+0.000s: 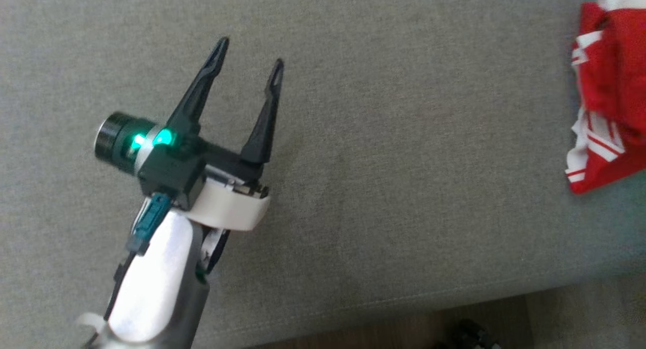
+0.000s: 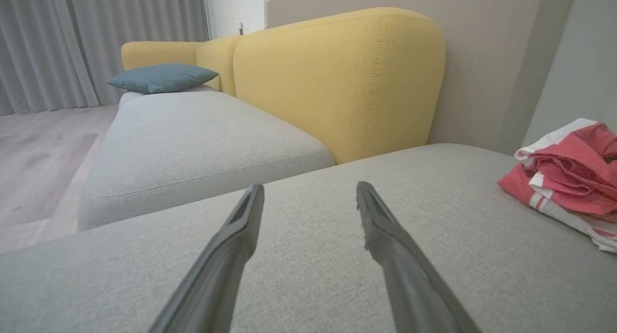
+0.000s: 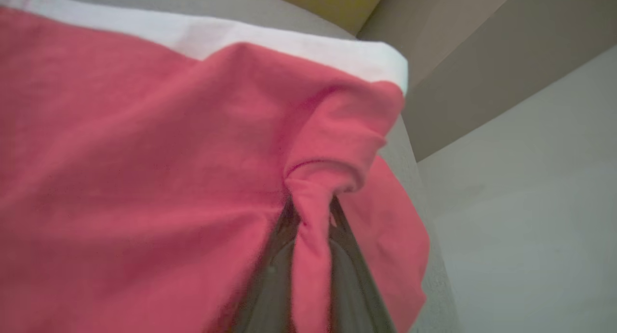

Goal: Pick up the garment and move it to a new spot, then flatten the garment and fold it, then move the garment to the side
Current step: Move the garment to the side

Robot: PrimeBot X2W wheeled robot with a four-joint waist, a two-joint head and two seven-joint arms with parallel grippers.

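Note:
The garment (image 1: pixel 610 96) is red with white stripes and lies bunched at the right edge of the grey sofa seat. It also appears at the right of the left wrist view, garment (image 2: pixel 569 174). My left gripper (image 1: pixel 250 53) hovers open over bare cushion, well to the left of the cloth, its two dark fingers (image 2: pixel 241 227) spread wide. In the right wrist view my right gripper (image 3: pixel 311 212) is shut on a pinched fold of the red garment (image 3: pixel 144 154), which runs down between the two fingers.
The grey seat cushion (image 1: pixel 393 197) spreads wide between left gripper and garment, its front edge at the bottom. A yellow backrest (image 2: pixel 337 82) rises behind, with a blue pillow (image 2: pixel 161 77) on the far seat. A grey wall (image 3: pixel 520 203) stands beside the garment.

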